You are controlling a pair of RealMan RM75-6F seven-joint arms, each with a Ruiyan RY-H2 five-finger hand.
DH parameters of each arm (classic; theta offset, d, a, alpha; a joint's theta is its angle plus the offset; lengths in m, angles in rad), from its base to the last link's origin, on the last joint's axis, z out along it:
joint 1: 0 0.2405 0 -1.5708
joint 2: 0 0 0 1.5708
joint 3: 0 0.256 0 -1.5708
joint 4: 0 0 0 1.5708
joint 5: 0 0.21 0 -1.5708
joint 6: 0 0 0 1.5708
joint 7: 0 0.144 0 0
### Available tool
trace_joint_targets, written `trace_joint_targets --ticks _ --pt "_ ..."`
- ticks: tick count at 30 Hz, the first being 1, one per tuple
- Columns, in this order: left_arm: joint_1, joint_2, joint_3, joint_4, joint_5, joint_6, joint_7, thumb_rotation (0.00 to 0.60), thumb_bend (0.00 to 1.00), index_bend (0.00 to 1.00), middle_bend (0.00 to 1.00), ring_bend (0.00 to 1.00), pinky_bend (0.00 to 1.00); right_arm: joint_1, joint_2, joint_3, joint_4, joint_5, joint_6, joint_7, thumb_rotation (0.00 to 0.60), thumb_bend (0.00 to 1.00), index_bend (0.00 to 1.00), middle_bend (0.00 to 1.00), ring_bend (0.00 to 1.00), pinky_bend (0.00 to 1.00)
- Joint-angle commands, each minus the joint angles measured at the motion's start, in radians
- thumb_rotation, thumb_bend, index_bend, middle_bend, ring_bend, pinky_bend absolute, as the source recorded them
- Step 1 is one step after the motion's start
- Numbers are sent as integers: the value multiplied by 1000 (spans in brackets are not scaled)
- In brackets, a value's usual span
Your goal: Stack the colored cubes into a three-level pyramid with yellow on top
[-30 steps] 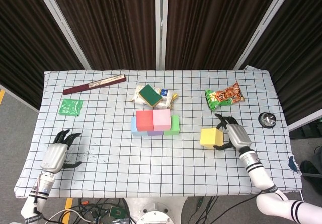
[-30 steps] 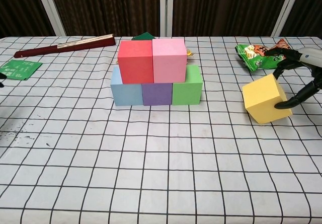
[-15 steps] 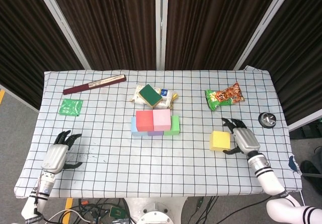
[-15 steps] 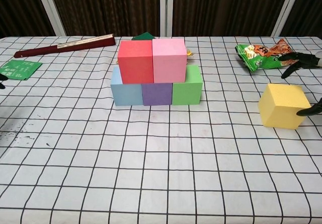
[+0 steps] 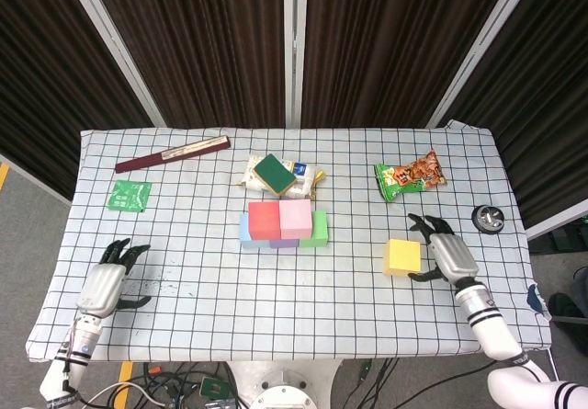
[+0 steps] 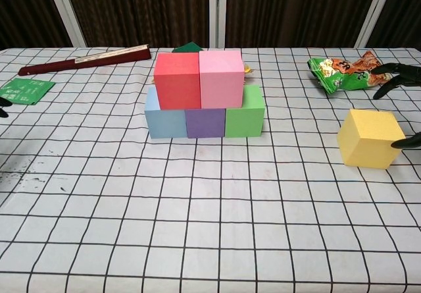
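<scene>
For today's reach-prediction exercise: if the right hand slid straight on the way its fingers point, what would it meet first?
Most likely the green snack packet: the right hand lies open just beside the yellow cube, fingers towards the packet, though depth is uncertain.

I count six cubes on the surface (image 5: 184,271). Five are stacked: a blue cube (image 6: 162,120), a purple cube (image 6: 204,122) and a green cube (image 6: 245,114) form the bottom row, and a red cube (image 6: 177,79) and a pink cube (image 6: 222,78) sit on them. One yellow cube (image 6: 370,138) stands alone. There are also two snack packets (image 5: 410,176) (image 5: 287,177), one green sponge (image 5: 275,173), one green sachet (image 5: 129,195), one closed folding fan (image 5: 172,154) and one small round black object (image 5: 487,218).
</scene>
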Motion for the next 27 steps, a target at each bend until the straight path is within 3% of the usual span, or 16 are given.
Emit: trace_joint_targets --ticks 1,6,12,17,27 --pt "0 1 0 -1 0 0 -2 600 0 162 195 25 35 20 8 4 -16 9 -23 -53 600 0 0 238 0 0" --pt "-1 5 -2 -3 0 2 -6 600 0 163 196 25 35 75 59 -12 -85 90 -86 -300 600 0 0 245 0 0" --pt "-1 6 0 -8 3 2 -4 600 0 163 196 25 36 124 84 -18 -195 248 -71 -555 600 0 0 238 0 0" --pt "1 6 0 -8 3 5 -3 600 0 163 196 25 35 145 67 -14 -205 321 -58 -603 600 0 0 249 0 0" --pt "-1 4 1 -7 3 1 1 600 0 163 195 25 35 147 49 -17 -192 332 -35 -582 600 0 0 305 0 0"
